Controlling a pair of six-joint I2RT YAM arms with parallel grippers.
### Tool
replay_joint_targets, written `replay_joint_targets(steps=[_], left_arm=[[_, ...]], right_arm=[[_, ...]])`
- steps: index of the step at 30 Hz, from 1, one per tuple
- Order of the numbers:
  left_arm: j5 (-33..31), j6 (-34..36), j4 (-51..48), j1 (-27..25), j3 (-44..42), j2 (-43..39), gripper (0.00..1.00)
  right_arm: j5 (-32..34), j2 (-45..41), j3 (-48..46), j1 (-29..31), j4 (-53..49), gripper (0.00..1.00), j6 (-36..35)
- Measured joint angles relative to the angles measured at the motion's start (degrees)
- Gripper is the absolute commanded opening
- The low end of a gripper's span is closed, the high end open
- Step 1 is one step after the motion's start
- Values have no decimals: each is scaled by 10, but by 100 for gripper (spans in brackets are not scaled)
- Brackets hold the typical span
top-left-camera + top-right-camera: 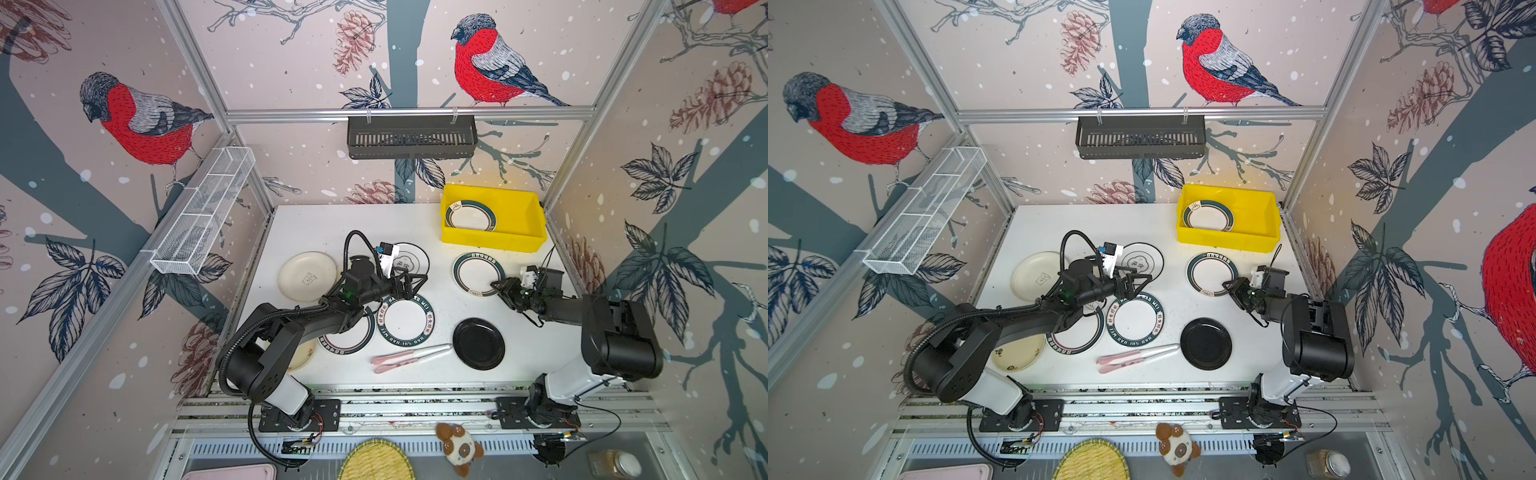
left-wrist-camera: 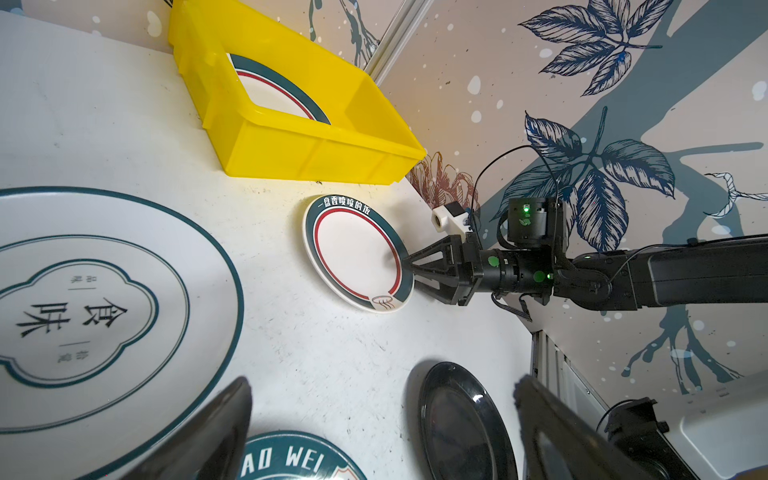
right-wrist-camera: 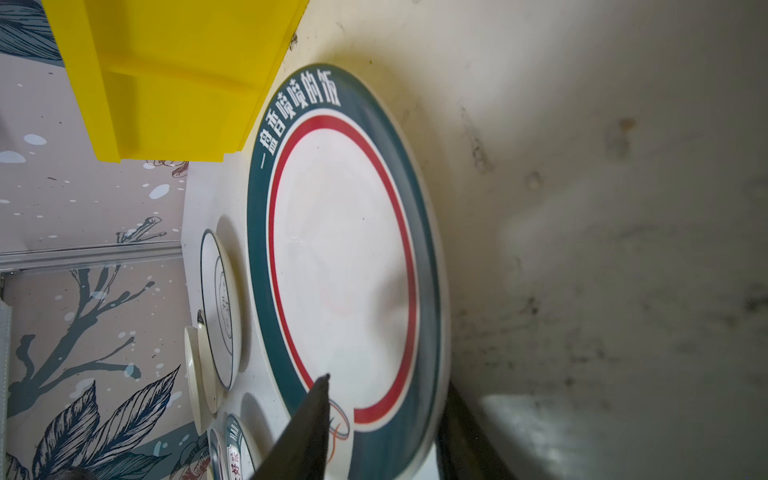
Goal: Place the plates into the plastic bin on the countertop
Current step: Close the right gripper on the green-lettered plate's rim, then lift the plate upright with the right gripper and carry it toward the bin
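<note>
The yellow plastic bin (image 1: pixel 490 241) stands at the back right of the white countertop (image 1: pixel 316 224) and holds one green-rimmed plate (image 1: pixel 471 215). Just in front of it lies a second green-and-red-rimmed plate (image 1: pixel 476 272) (image 3: pixel 340 257). My right gripper (image 1: pixel 496 286) (image 3: pixel 388 384) (image 2: pixel 406 266) is closing on its near rim, one finger on top and one under the edge. Other plates lie flat: a thin-rimmed white one (image 1: pixel 415 255), cream (image 1: pixel 307 276), a lettered one (image 1: pixel 406 321), black (image 1: pixel 478 343), and two partly under the left arm. My left gripper (image 1: pixel 411 282) (image 2: pixel 384 382) hovers open, holding nothing.
Pink utensils (image 1: pixel 409 355) lie near the front between the lettered and black plates. A black slotted basket (image 1: pixel 411 137) hangs on the back wall and a white wire shelf (image 1: pixel 203 208) on the left wall. A woven mat (image 1: pixel 376 461), plush toy (image 1: pixel 459 449) and jar (image 1: pixel 615 463) sit below the front rails.
</note>
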Motion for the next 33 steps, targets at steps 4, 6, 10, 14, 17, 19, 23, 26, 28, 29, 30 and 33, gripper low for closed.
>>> replay_joint_targets(steps=[4, 6, 10, 14, 17, 19, 23, 26, 28, 29, 30, 33], left_arm=[[0, -4, -1, 0, 2, 0, 98], [0, -5, -1, 0, 3, 0, 98], [0, -9, -1, 0, 4, 1, 98], [-3, -9, -1, 0, 5, 1, 98], [-9, -9, -3, 0, 5, 1, 98], [-13, -9, -3, 0, 5, 2, 98], [-14, -9, -5, 0, 5, 3, 98], [-15, -9, -6, 0, 5, 3, 98], [-15, -9, -6, 0, 5, 4, 98], [-15, -9, -7, 0, 5, 5, 98], [-15, -9, -8, 0, 5, 5, 98], [-15, -9, -8, 0, 4, 7, 98]], right_arm=[[-2, 9, 0, 0, 16, 37, 0], [-2, 13, 0, 0, 22, 37, 2], [-1, 18, 1, 0, 29, 30, 3], [10, 21, 1, 0, 23, 19, 2], [11, 22, 0, -2, 23, 15, 0], [14, 22, -2, -2, 25, 13, 1], [8, 20, -3, -3, 30, 8, 5], [5, 15, -4, -3, 36, 5, 5], [5, 12, -6, -3, 34, 3, 5], [5, 8, -7, -3, 33, 3, 5], [6, 5, -7, -3, 32, 3, 5], [10, -7, -11, -2, 21, 2, 5]])
